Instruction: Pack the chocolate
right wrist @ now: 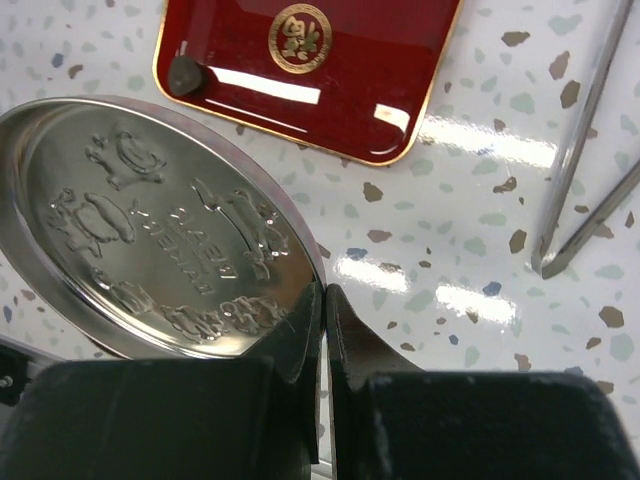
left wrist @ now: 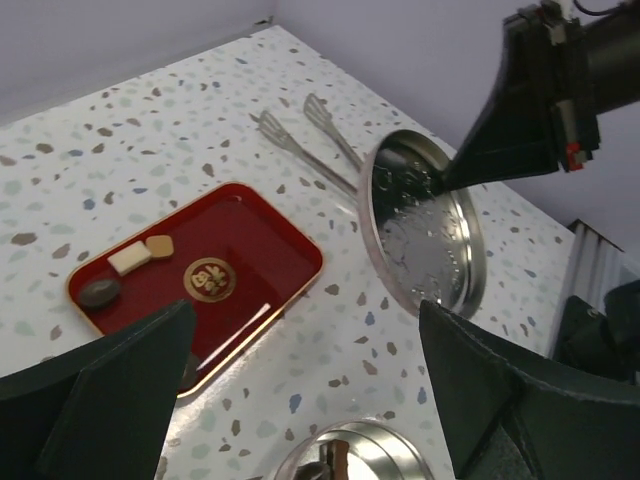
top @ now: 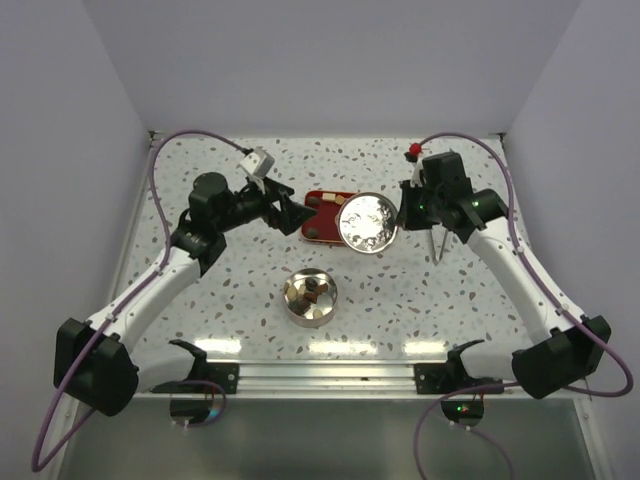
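Observation:
Four chocolate pieces lie at one end of the red tray (left wrist: pixel 260 235): two dark ovals (left wrist: pixel 100 291), a cream square (left wrist: pixel 130 258) and a mid-brown piece (left wrist: pixel 159 244). The front dark one also shows in the right wrist view (right wrist: pixel 183 73). The round tin (top: pixel 310 298) stands in front of the tray with brown pieces (left wrist: pixel 337 460) inside. My right gripper (right wrist: pixel 323 295) is shut on the rim of the shiny tin lid (right wrist: pixel 150 230), holding it tilted beside the tray (top: pixel 322 215). My left gripper (top: pixel 296 214) is open and empty, hovering left of the tray, its gap (left wrist: pixel 305 315) above bare table.
Metal tongs (top: pixel 440 242) lie on the table to the right of the lid, also seen in the left wrist view (left wrist: pixel 300 140) and the right wrist view (right wrist: pixel 585 150). A gold emblem (left wrist: pixel 210 277) marks the tray's middle. White walls enclose the speckled table.

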Controlling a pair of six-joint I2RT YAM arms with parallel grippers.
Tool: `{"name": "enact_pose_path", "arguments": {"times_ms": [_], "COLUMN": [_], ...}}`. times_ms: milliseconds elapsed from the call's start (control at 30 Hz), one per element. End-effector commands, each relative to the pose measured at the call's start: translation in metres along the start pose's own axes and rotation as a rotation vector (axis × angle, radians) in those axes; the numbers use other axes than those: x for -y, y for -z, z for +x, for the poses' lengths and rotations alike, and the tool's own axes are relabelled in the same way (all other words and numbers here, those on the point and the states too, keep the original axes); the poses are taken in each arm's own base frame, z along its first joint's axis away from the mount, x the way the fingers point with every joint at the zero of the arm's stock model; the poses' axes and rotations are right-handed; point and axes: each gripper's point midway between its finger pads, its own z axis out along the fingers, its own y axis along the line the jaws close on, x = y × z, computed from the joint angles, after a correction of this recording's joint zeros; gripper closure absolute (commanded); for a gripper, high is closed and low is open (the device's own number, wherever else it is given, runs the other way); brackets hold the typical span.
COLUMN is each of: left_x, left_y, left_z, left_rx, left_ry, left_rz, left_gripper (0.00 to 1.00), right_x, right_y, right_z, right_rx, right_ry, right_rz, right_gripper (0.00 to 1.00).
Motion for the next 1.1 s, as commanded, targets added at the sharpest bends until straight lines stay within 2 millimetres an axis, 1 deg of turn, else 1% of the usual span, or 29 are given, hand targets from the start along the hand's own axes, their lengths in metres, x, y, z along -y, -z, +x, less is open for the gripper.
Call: {"name": "enact_pose_path", "arguments": {"times_ms": [0,33,67,100,133,200,233,300,400,467,600,633,700,867,933,1067], "left_x": [0.044,0.052,0.056,0.060,0.066,0.072,0.076,0.081,0.080,0.075,0.073,0.070,0.068,0.059,0.061,0.071], "left_y": [0.006,0.006,0.005,0.005,0.005,0.003,0.002,-0.003,-0.012,-0.016,-0.023,-0.025,-0.028,-0.029,-0.032,-0.042], "left_z": [-0.018,-0.021,-0.014,-0.013,-0.017,-0.009,-0.012,-0.006,-0.002,0.000,0.000,0.000,0.003,0.002,0.003,0.012], "left_rx": [0.066,0.081,0.069,0.070,0.091,0.080,0.094,0.082,0.079,0.080,0.089,0.089,0.088,0.101,0.095,0.059], "left_ry": [-0.016,-0.018,0.018,0.032,0.025,0.080,0.075,0.108,0.123,0.139,0.159,0.162,0.158,0.155,0.163,0.178], "left_rz": [0.231,0.273,0.300,0.322,0.353,0.380,0.400,0.411,0.389,0.360,0.340,0.319,0.297,0.244,0.252,0.279], "left_gripper": [0.00,0.00,0.00,0.00,0.00,0.00,0.00,0.00,0.00,0.00,0.00,0.00,0.00,0.00,0.00,0.00], "right_x": [-0.025,-0.030,-0.033,-0.035,-0.039,-0.042,-0.043,-0.045,-0.049,-0.051,-0.053,-0.054,-0.055,-0.052,-0.055,-0.060], "right_y": [0.004,0.003,0.002,0.002,0.003,0.003,0.002,0.002,0.005,0.008,0.010,0.011,0.013,0.017,0.017,0.016], "right_z": [-0.018,-0.024,-0.026,-0.028,-0.031,-0.034,-0.035,-0.035,-0.038,-0.039,-0.041,-0.041,-0.041,-0.039,-0.040,-0.043], "right_rx": [0.037,0.050,0.052,0.058,0.067,0.078,0.085,0.085,0.101,0.112,0.124,0.124,0.131,0.131,0.136,0.147], "right_ry": [0.022,0.020,0.017,0.016,0.011,0.006,0.006,0.004,0.001,0.001,0.000,-0.001,0.002,0.006,0.003,-0.005], "right_rz": [-0.118,-0.139,-0.155,-0.165,-0.181,-0.198,-0.206,-0.216,-0.238,-0.251,-0.263,-0.265,-0.274,-0.261,-0.274,-0.301], "right_gripper": [1.00,1.00,1.00,1.00,1.00,1.00,1.00,1.00,1.00,1.00,1.00,1.00,1.00,1.00,1.00,1.00]}}
